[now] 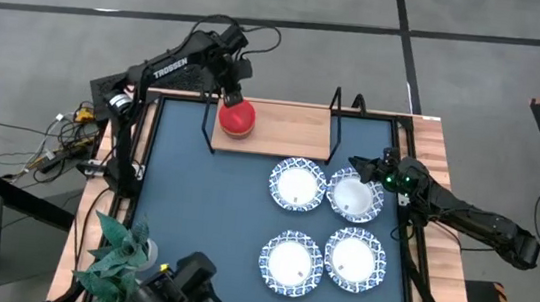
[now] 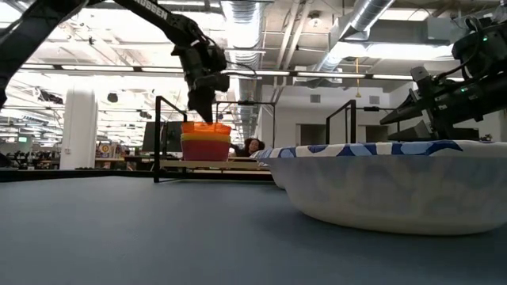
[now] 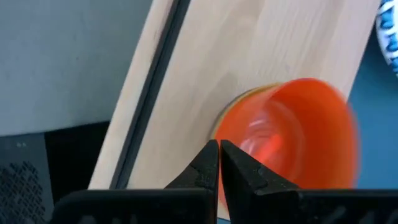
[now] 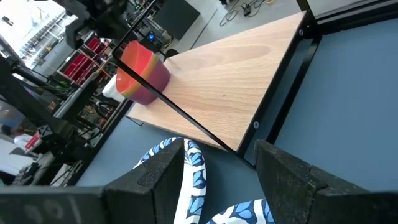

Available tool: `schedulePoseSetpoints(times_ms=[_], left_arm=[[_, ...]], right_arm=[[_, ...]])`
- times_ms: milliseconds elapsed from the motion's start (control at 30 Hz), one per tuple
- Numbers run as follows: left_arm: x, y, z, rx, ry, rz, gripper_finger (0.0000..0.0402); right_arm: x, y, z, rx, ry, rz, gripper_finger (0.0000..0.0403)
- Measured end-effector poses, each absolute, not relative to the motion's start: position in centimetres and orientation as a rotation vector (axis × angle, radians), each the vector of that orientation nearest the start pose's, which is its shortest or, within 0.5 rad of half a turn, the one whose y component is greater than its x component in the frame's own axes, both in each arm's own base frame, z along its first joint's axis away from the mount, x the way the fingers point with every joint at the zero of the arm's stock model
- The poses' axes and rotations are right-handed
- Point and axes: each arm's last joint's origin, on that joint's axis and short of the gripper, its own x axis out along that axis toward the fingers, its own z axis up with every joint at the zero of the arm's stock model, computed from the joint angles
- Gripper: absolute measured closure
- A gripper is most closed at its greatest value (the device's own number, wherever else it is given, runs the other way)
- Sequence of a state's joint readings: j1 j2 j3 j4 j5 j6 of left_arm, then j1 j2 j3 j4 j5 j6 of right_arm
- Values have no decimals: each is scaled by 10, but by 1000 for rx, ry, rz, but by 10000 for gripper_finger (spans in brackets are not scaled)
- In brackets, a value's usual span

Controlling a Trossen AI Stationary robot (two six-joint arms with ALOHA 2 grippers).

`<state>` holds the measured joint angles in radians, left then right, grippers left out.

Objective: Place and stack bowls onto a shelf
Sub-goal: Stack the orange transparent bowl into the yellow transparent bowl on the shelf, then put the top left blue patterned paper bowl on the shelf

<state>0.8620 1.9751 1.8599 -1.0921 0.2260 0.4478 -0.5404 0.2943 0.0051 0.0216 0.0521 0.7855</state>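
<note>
Standing at the near edge of the table (image 1: 192, 223), I take the shelf (image 1: 287, 131) as my landmark: four wide white bowls with blue rims sit in a square on the dark table on the near side of it, toward its right end. The two nearest, one (image 1: 290, 263) and its neighbour (image 1: 354, 259), lie well apart from the shelf; the next pair, one (image 1: 297, 186) and the other (image 1: 355, 197), sit just beside its front edge. These look thin-walled and stiff, likely light, with a glossy surface that could slip, so I would take one by pinching across the rim, one finger inside and one outside. The right tool (image 4: 217, 180) hovers over the bowl closest to the shelf's right end, its fingers spread with that bowl's patterned rim (image 4: 193, 165) showing between them, not yet closed on anything. Farther off, on the shelf's left end, the small plastic bowls stand nested in one stack (image 1: 236, 117), red on top, with yellow and purple showing under it in the right wrist view. They look light and a little flexible, easy to tip. The left tool (image 3: 219, 163) hangs above that stack with its fingers pressed together on the top bowl's rim, holding it.
</note>
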Motion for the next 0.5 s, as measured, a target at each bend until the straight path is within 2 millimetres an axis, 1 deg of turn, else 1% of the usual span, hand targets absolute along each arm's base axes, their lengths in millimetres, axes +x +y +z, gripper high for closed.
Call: schedulePoseSetpoints(times_ms=[133, 233, 300, 400, 500], left_arm=[[276, 307, 272, -261, 1187, 287, 401], [278, 309, 269, -225, 1215, 337, 401], [278, 311, 274, -208, 1218, 383, 401], [278, 312, 288, -216, 1176, 428, 401], [284, 304, 310, -264, 1049, 366, 401]], right_arm=[[96, -59, 142, 823, 19, -664, 183], [96, -59, 142, 823, 18, -664, 183], [96, -59, 142, 823, 18, -664, 183], [96, -59, 142, 823, 18, -664, 183], [96, -59, 142, 823, 18, -664, 183]])
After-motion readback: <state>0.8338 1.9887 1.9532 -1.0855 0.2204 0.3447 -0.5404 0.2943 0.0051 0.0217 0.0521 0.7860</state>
